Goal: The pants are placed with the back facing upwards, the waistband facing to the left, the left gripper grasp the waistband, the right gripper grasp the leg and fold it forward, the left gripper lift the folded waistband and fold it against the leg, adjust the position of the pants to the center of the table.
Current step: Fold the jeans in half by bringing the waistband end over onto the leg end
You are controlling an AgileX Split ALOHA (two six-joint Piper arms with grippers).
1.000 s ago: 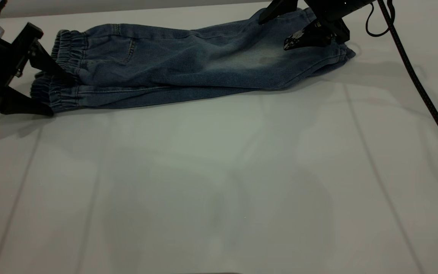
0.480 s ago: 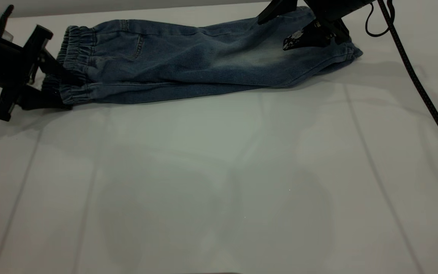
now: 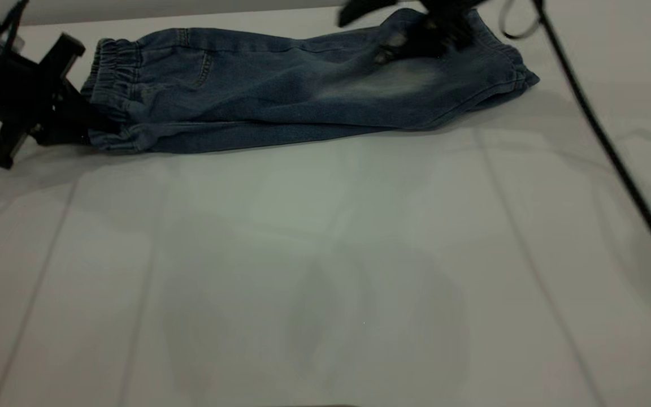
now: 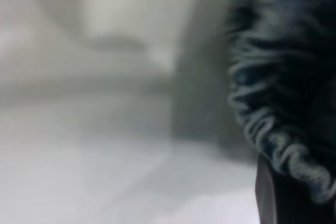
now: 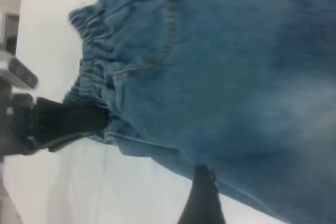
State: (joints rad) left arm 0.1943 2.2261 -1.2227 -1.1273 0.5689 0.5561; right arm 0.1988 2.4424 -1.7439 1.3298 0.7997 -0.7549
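Pants [image 5: 220, 77] fill the view — left gripper [image 5: 100, 121] clamped on the gathered waistband [image 5: 94, 51]; white table [image 5: 58, 35] beyond.

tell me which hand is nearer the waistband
Left. The left hand is right at the waistband, its fingers closed on the gathered edge; the right hand is far off, above the leg.

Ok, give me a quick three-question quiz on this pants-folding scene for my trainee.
1. True or false: the pants lie at the centre of the table.
2. Which pincer is at the waistband? A) left B) right
3. Fill in: the right pincer hovers over the ___ end.
Key: 1 false, they lie along the far edge. 2 A, the left pincer. 3 leg.
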